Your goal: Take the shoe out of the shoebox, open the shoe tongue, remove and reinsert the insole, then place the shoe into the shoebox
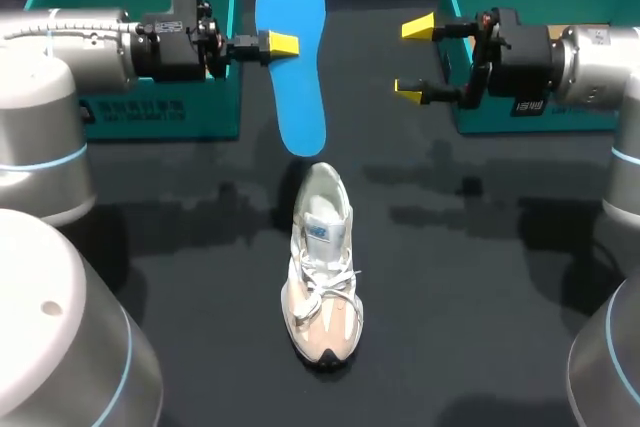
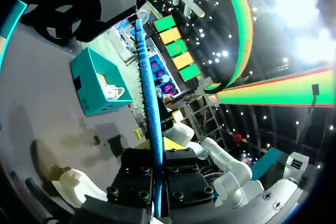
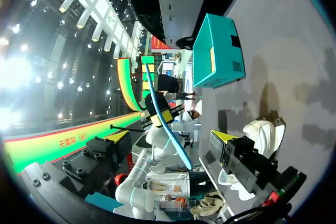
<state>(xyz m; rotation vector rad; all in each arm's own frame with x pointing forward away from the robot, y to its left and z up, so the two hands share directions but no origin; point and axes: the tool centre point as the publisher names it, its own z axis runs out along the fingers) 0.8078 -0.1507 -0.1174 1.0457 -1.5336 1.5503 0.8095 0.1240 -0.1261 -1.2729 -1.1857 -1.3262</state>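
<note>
The black table (image 1: 480, 287) carries a pale shoe (image 1: 322, 267) at its middle (toe toward the robot), with the left shoebox (image 1: 160, 112) and right shoebox (image 1: 500, 119) at the far corners.

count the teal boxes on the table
2. The left box sits at the back left of the table, the right box at its back right. No other shows in any view.
</note>
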